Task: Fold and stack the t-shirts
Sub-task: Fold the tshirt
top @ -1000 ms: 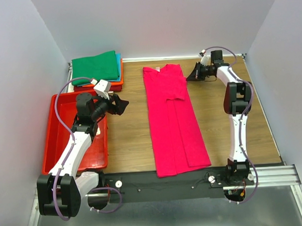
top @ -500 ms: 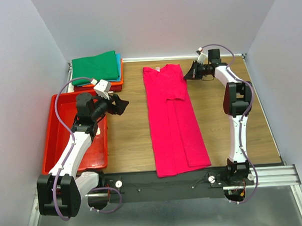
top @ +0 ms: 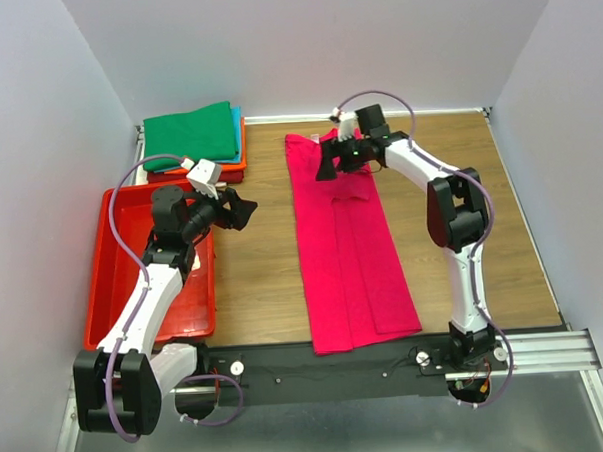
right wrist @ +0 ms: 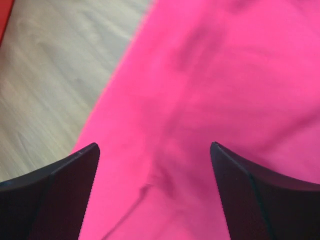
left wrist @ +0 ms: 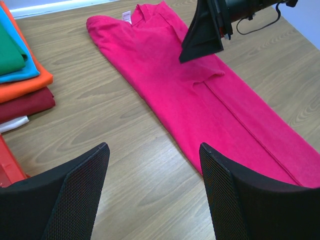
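A magenta-pink t-shirt (top: 347, 244) lies as a long strip down the middle of the wooden table, sleeves folded in, collar at the far end. My right gripper (top: 329, 163) hovers over its upper part with jaws wide open; in the right wrist view only pink cloth (right wrist: 200, 75) lies between the fingers of the right gripper (right wrist: 155, 147), and nothing is held. The folded t-shirts, green (top: 189, 134) on top of teal, orange and dark red, are stacked at the far left. My left gripper (top: 243, 211) hangs open and empty between that stack and the pink shirt (left wrist: 200, 100).
A red plastic tray (top: 119, 284) sits at the left under the left arm. The left wrist view shows the stack's edges (left wrist: 30, 87) at its left and the right gripper (left wrist: 202, 42) above the shirt. Bare wood lies between tray and shirt.
The right arm has swung left from beside the shirt's collar end to above the shirt, and its jaws have gone from shut to open. The left arm has not moved.
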`<action>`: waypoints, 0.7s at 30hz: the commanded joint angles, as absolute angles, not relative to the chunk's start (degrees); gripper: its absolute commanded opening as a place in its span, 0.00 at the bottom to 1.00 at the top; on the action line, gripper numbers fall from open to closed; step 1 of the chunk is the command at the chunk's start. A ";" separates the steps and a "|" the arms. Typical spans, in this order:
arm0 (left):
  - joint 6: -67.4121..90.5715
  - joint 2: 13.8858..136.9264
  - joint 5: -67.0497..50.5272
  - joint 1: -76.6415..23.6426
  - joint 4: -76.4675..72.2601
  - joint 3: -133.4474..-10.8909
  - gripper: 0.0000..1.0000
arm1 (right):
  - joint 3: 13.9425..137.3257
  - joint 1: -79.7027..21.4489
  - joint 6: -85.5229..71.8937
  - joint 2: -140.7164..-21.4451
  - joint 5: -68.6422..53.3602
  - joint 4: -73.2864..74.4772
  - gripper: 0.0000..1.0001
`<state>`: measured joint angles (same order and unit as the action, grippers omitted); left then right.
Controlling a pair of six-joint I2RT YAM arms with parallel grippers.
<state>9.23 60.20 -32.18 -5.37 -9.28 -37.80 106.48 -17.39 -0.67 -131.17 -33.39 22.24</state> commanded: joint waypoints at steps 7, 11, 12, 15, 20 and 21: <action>8.44 58.18 -34.19 -5.27 -9.14 -39.02 0.80 | 99.95 -20.74 11.15 -119.38 -23.48 24.96 1.00; 8.18 57.66 -35.41 -5.36 -9.75 -38.94 0.80 | 93.45 -16.37 22.72 -112.25 -36.48 25.83 1.00; 7.74 57.66 -36.46 -5.45 -10.02 -38.85 0.80 | 91.69 -16.35 25.63 -110.58 -42.22 27.06 1.00; 3.37 57.66 -40.51 -10.79 -10.28 -38.85 0.77 | 85.36 -13.71 47.85 -102.96 -54.37 41.04 1.00; -7.19 51.35 -28.87 -30.29 -10.81 -34.55 0.74 | 67.09 -13.89 68.55 -89.41 -50.02 48.78 1.00; -9.03 50.46 -27.44 -36.85 -11.25 -33.67 0.74 | 61.58 -13.80 68.90 -87.56 -48.70 49.04 1.00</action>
<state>0.71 55.46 -33.76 -25.26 -9.76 -36.60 71.66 -12.80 51.86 -92.77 -46.63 39.97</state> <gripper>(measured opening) 0.740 0.997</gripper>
